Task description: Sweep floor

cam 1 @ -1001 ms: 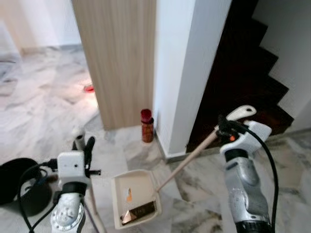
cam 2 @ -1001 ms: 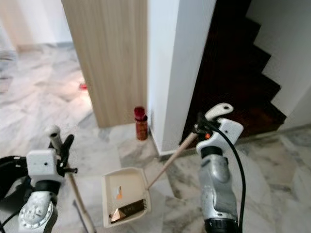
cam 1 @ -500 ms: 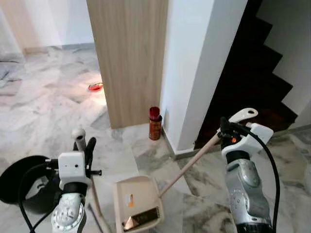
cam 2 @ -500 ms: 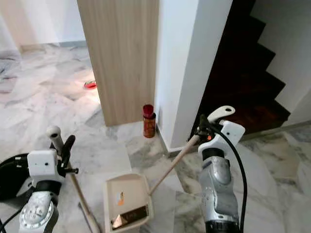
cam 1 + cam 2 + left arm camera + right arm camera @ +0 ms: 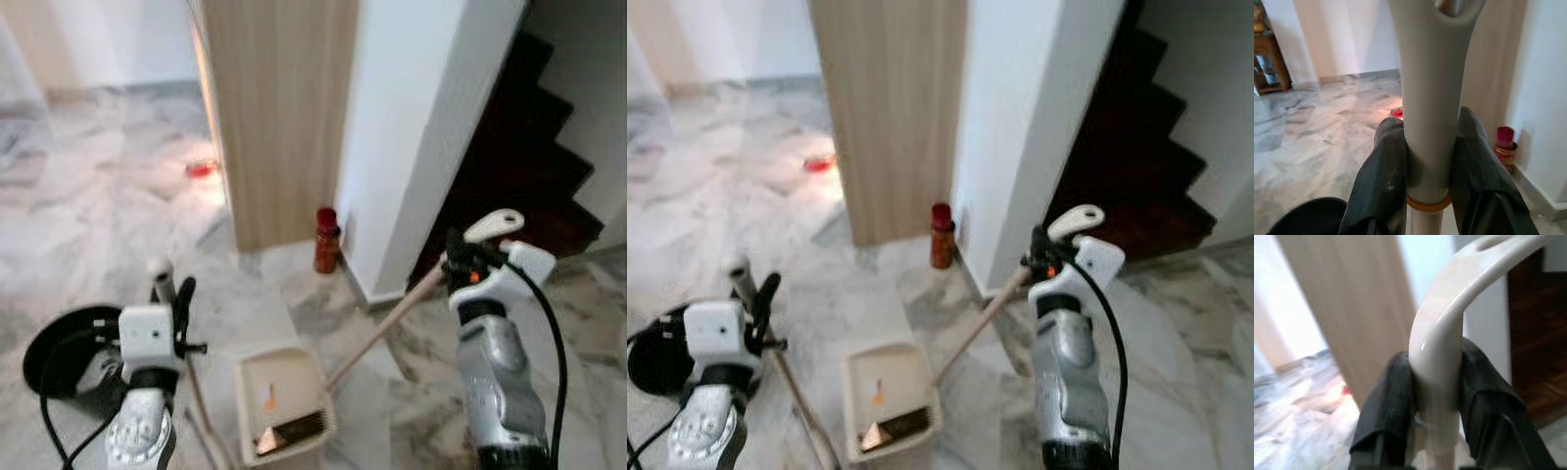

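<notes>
Floor: the grey-veined white marble floor [image 5: 108, 206] is stretching out ahead of the robot, with both sweeping tools standing on it between the two arms.
Dustpan: the cream plastic long-handled dustpan [image 5: 284, 403] is sitting on the floor low and in the middle, its tray facing up, with something dark and shiny lying at its near lip.
Dustpan handle: the pale handle [image 5: 392, 320] is slanting up from the tray to the right, ending in a looped grip [image 5: 1449, 328] at the right claw.
Right claw: the right claw [image 5: 458, 257] is clamping its black fingers [image 5: 1386, 401] on either side of that handle just under the loop, well above and to the right of the tray.
Broom: the light grey broom pole [image 5: 1431, 98] is running upright through the left claw, its rounded top [image 5: 158, 269] poking out above; the lower shaft [image 5: 201, 411] is slanting down beside the dustpan's left edge.
Left claw: the left claw [image 5: 172, 294] is gripping the pole tightly, fingers [image 5: 1382, 181] pressed on both sides just above an orange ring [image 5: 1428, 201].
Surroundings: a black round bin [image 5: 64, 348] is sitting at the far left; a small red-capped canister [image 5: 326, 240] is standing at the foot of a light wooden panel [image 5: 279, 108] beside a white wall [image 5: 431, 127]; dark wooden stairs [image 5: 534, 166] are rising on the right.
</notes>
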Robot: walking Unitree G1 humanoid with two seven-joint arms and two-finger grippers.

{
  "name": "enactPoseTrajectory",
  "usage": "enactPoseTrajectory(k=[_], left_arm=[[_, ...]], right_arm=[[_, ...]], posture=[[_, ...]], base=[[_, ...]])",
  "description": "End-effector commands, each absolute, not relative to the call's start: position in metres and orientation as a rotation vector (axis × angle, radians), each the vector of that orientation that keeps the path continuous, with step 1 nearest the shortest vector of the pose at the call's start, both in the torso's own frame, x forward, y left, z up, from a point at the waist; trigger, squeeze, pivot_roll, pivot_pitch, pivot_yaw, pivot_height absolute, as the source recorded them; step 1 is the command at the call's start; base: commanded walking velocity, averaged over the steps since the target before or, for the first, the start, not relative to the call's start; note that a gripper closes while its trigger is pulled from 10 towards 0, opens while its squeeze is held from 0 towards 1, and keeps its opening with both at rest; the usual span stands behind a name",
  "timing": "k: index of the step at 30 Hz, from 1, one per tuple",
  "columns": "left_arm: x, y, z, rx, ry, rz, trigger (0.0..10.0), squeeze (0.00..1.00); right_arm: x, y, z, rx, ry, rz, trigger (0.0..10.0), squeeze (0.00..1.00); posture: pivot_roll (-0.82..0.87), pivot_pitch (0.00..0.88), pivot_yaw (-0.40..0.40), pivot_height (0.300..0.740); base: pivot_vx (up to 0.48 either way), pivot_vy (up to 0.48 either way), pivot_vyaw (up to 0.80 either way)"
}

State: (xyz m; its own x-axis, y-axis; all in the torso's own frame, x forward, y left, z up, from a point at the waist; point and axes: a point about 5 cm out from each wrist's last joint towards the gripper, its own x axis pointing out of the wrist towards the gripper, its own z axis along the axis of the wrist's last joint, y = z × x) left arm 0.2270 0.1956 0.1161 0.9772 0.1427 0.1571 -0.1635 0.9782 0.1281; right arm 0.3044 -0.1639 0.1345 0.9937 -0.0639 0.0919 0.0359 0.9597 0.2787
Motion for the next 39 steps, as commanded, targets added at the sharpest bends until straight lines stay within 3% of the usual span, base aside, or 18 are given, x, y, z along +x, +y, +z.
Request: enactPoseTrajectory(k=[1, 25, 39], left_arm=[[0.2276, 0.1926, 0.1265, 0.154, -0.195, 0.148, 10.0, 0.0], [0.2257, 0.1913, 0.1254, 0.158, -0.192, 0.128, 10.0, 0.0], [0.226, 0.1921, 0.1266, 0.156, -0.188, 0.13, 10.0, 0.0]], right_arm=[[0.3048, -0.1698, 0.1476, 0.303, -0.16, -0.062, 10.0, 0.0], [0.3066, -0.1678, 0.1488, 0.303, -0.167, -0.05, 10.0, 0.0], [0.3072, -0.1694, 0.1512, 0.302, -0.175, -0.064, 10.0, 0.0]], posture=[[0.0, 0.029, -0.038, 0.74], [0.01, 0.0, -0.031, 0.74], [0.02, 0.028, -0.029, 0.74]], base=[[0.0, 0.315, 0.0], [0.0, 0.33, 0.0], [0.0, 0.342, 0.0]])
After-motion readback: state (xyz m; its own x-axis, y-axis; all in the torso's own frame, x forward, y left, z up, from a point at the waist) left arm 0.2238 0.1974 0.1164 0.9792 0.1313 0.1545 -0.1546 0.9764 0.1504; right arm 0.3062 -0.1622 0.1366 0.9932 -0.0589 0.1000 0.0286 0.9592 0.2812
